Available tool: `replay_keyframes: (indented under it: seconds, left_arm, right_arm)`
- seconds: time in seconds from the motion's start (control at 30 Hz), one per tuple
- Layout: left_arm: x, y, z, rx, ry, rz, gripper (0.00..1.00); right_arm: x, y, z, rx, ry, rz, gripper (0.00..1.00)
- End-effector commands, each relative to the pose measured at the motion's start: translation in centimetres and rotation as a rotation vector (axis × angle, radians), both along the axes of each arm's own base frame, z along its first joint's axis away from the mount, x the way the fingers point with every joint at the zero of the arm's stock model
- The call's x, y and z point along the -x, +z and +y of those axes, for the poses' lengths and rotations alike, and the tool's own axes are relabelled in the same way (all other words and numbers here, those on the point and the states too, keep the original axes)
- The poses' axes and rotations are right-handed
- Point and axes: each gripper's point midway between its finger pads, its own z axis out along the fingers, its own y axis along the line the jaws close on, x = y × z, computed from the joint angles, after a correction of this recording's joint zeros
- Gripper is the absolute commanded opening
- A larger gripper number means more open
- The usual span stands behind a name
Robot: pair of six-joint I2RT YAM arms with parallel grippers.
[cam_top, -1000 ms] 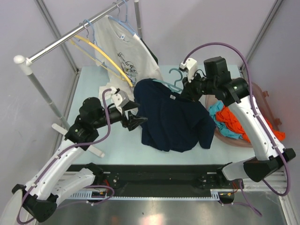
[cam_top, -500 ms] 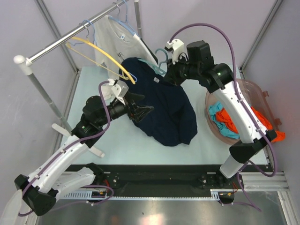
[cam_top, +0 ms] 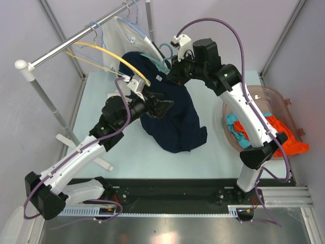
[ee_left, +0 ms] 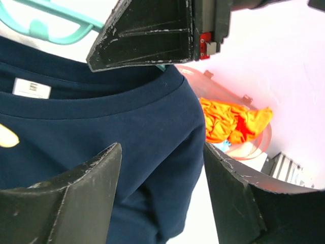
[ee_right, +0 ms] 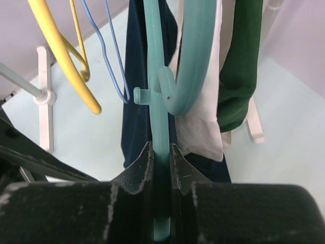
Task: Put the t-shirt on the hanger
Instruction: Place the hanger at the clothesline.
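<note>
Left arm extended forward over table centre; left gripper (cam_top: 163,105) jaws spread wide. Right arm arched high, reaching left; right gripper (cam_top: 169,70) clamped on hanger (ee_right: 158,101).

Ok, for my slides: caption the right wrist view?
Right gripper shut on the teal hanger, navy t-shirt hanging behind, yellow hanger and pale blue hanger alongside.

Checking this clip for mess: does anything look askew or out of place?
The navy t-shirt sags lopsided from the teal hanger, its lower part bunched on the table. An orange garment spills over the rim of the pink tub.
</note>
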Motion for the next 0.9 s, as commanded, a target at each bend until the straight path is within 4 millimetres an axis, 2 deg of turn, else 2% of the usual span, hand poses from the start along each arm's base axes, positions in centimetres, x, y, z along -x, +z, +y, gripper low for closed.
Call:
replay_keyframes:
  seconds: [0.0,0.13,0.33,0.53,0.67,0.8,0.87]
  left_arm:
    - [-0.2,3.6,-0.6,0.133,0.021,0.0,0.68]
    - [-0.5,4.1,-1.2,0.172,0.023,0.033,0.65]
    - [-0.8,5.2,-2.1,0.204,0.018,0.036,0.64]
    - [-1.4,4.0,-3.2,0.197,0.033,0.088,0.61]
    - [-2.6,2.6,-2.6,0.182,0.113,0.145,0.55]
    - [-2.5,2.3,-3.1,0.2,0.094,0.172,0.48]
    - [-2.3,2.9,-3.4,0.235,0.072,0.185,0.38]
  right_arm:
    - [-0.6,6.5,1.4,-0.184,-0.053,-0.141,0.0]
    - [-0.2,6.1,2.0,-0.21,-0.074,-0.106,0.0]
    - [1.4,6.1,3.0,-0.228,-0.055,-0.083,0.0]
    - [2.1,6.0,3.7,-0.256,-0.051,-0.053,0.0]
    - [2.7,6.8,3.6,-0.282,-0.05,-0.054,0.0]
    - [3.1,7.2,3.6,-0.3,-0.048,-0.049,0.0]
    - [3.2,7.3,3.7,-0.303,-0.041,-0.048,0.0]
